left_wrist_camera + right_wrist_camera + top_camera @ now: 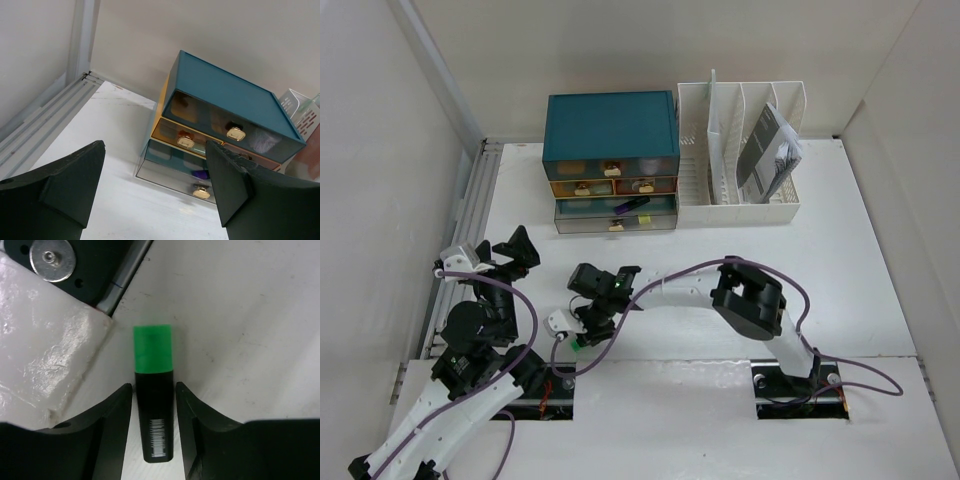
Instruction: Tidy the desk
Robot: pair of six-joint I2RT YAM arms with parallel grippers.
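The right gripper (153, 390) is low over the desk (840, 250) in the lower left part of the top view. Its 2 fingers stand close on both sides of a marker (154, 410) with a black body and a green cap. The marker lies flat on the desk. A thin light strip shows beside the left finger, so I cannot tell if the pads really press or only stand next to the body.

The left gripper (155, 165) is spread wide and holds nothing. It looks toward the teal drawer box (610, 120) at the upper middle of the top view.

I see 3 risks:
1. The body looks round and smooth, so it may roll or slip out if the pinch is weak.
2. The fingers sit along the black body, just below the cap, so the marker may swing down when lifted.
3. A glossy white raised edge (45, 355) and a black metal part with a screw (50, 257) are just beside the cap, in the upper left of the right wrist view. A lift toward that side may knock the marker against them.
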